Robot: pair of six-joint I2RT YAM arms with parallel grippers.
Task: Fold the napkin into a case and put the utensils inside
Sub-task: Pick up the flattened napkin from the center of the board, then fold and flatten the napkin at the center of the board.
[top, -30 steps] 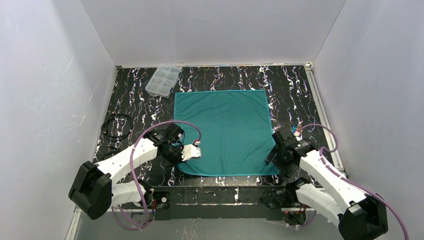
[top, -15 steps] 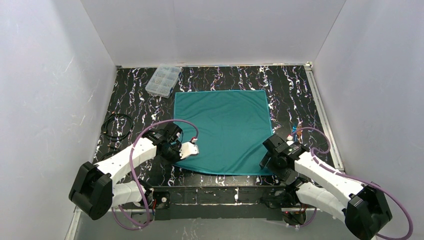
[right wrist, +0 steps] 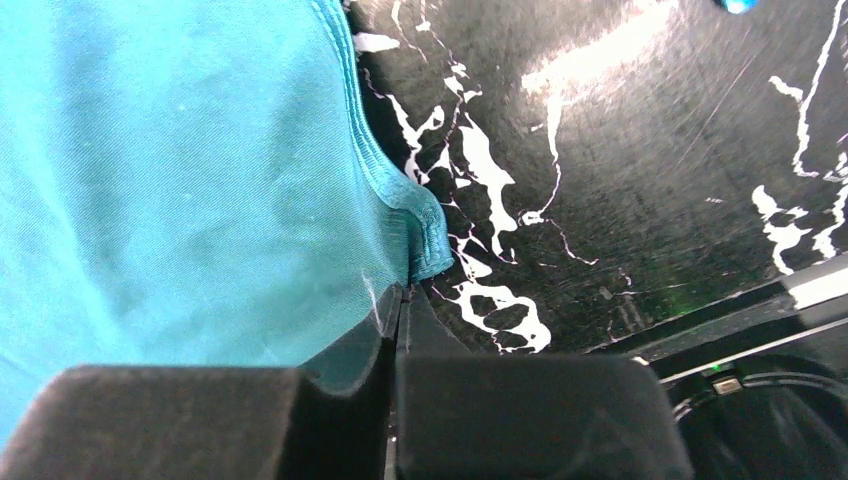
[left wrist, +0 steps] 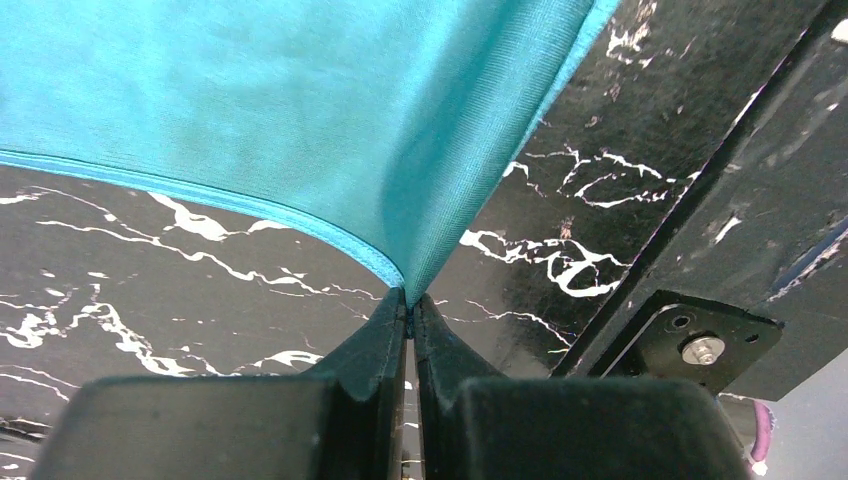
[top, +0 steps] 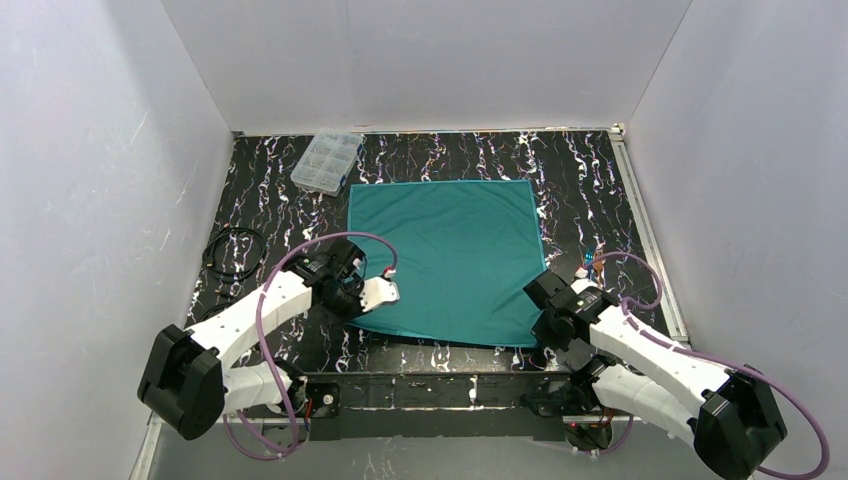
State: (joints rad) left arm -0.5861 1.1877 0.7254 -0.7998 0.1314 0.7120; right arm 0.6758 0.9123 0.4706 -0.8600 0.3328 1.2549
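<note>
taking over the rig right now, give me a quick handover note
Left gripper: shut on the near-left corner of the napkin, corner raised off the table.
Right gripper: shut on the napkin's near-right corner.
Napkin: otherwise spread flat, single layer.
Utensils: small orange-blue pieces on the table right of the napkin, beside the right arm; too small to count.
Done: both near corners gripped.
Left: every fold of the case, then putting the utensils inside.
</note>
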